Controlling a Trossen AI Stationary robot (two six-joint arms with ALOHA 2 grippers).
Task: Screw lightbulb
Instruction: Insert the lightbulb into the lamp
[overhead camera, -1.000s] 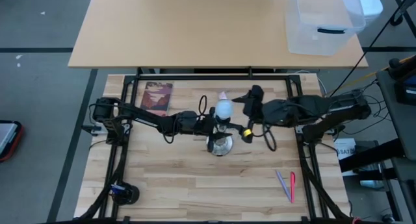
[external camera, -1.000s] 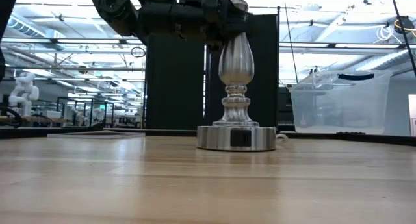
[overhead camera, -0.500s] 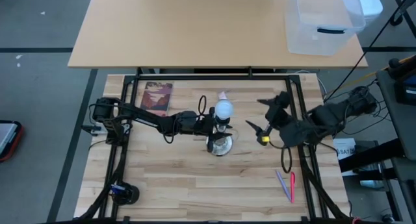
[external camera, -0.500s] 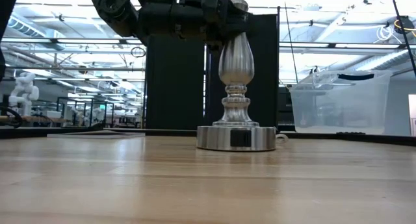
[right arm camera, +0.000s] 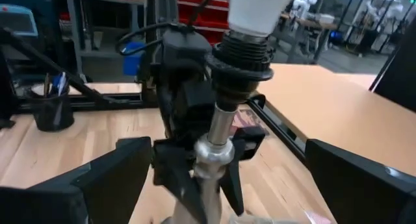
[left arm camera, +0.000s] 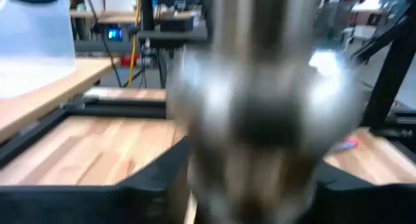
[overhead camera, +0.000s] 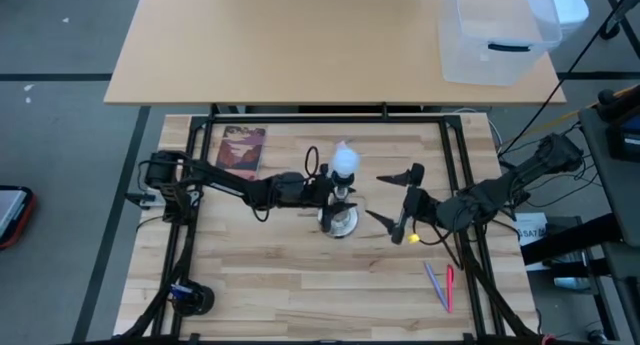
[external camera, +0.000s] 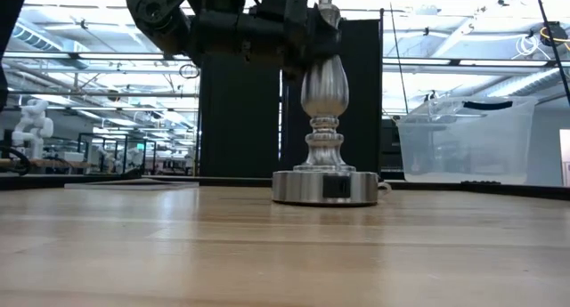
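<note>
The lightbulb [overhead camera: 345, 163], with a frosted white globe [right arm camera: 257, 6], stands upright with its base in the dark socket [right arm camera: 242, 58] on top of the silvery stand [external camera: 322, 120]. The stand rests on its round base [external camera: 325, 189] at mid table. My left gripper [overhead camera: 328, 190] reaches in level from the left and is opening around the stand. My right gripper [overhead camera: 392, 198] hovers open to the right of the stand, pointing at it, with nothing between its fingers. My left gripper has the stand's upper shaft [right arm camera: 218, 130], just below the socket, between its two parted fingers [right arm camera: 170, 175]. The fingers come in level from the table's left and lie across the shaft. The stand stays upright with its base on the table.
A brown book [overhead camera: 241, 150] lies at the far left and a pink-tipped wrapper [overhead camera: 343, 145] just behind the bulb. Pens [overhead camera: 440, 285] lie near the right front. A clear bin [overhead camera: 495, 30] sits on the table beyond.
My right gripper has drawn back from the bulb toward the table's right and near edges. It has sunk lower and stayed open. The bulb stays in the socket and the left arm has kept its place at the stand.
</note>
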